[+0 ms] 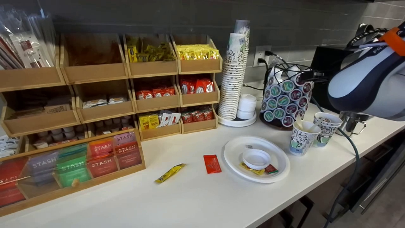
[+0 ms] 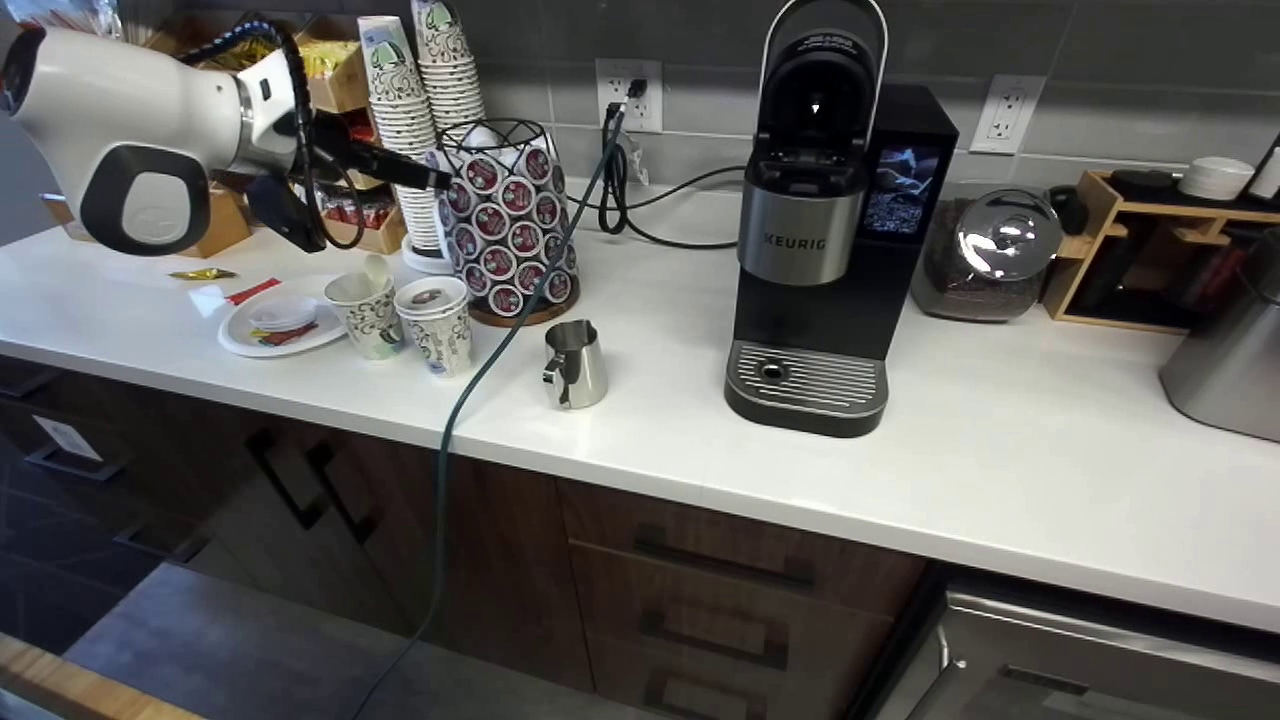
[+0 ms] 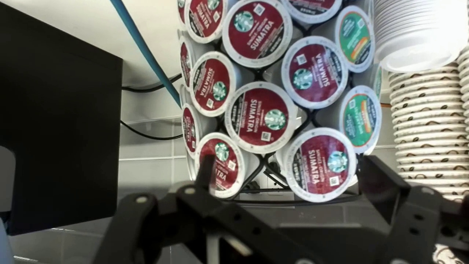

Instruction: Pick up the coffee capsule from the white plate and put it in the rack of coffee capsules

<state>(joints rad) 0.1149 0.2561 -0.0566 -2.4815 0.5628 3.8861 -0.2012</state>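
The rack of coffee capsules (image 1: 276, 124) is a dark wire carousel full of pods and also shows in an exterior view (image 2: 556, 306). My gripper (image 1: 314, 76) is at its upper part, also in an exterior view (image 2: 440, 180). In the wrist view the gripper (image 3: 288, 165) is open, fingers spread wide. A dark red capsule (image 3: 318, 165) sits at the rack's wire rim (image 3: 293, 202) between the fingers, near the right one. I cannot tell whether it is the task's capsule. The white plate (image 1: 232, 158) holds white lids (image 1: 257, 158) and packets; no capsule shows on it.
Stacked paper cups (image 1: 232, 85) and wooden shelves (image 1: 155, 69) stand beside the rack. Two cups (image 1: 303, 141) (image 1: 326, 128) and a steel pitcher (image 2: 577, 365) stand in front. A green cable (image 2: 480, 380) crosses before the rack. A coffee machine (image 2: 810, 230) stands farther along.
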